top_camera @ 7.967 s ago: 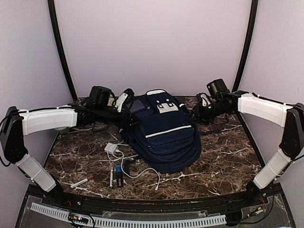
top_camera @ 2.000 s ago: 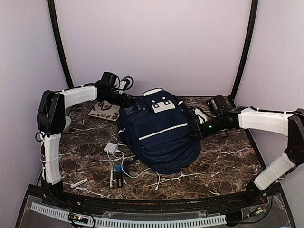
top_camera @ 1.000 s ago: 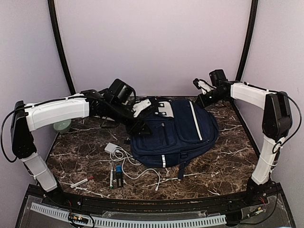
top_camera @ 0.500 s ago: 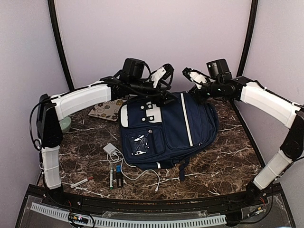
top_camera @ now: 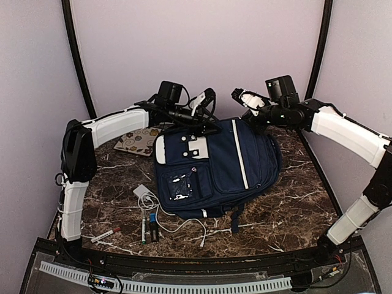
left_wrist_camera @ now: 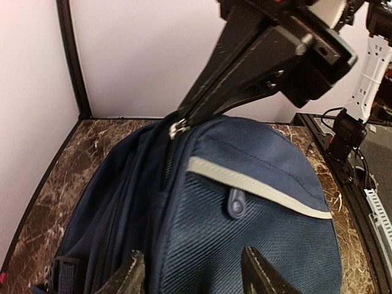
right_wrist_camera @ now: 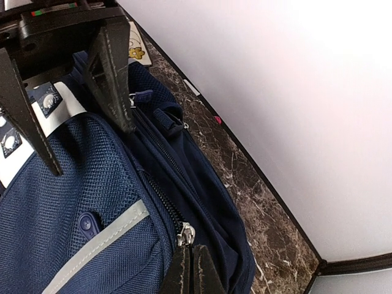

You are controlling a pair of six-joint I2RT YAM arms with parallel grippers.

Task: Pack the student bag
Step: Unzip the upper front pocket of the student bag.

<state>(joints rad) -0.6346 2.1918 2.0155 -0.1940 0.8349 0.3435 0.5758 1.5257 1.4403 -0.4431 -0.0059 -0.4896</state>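
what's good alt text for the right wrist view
The right gripper, shut, meets the silver zipper pull on the navy student bag. The left gripper hangs open over the bag, with marble table beside.

On my feed the student bag [top_camera: 214, 165] is navy with whitish stripes and a silver zip pull [right_wrist_camera: 184, 235]. The tabletop [top_camera: 294, 202] is dark brown marble with white veins.
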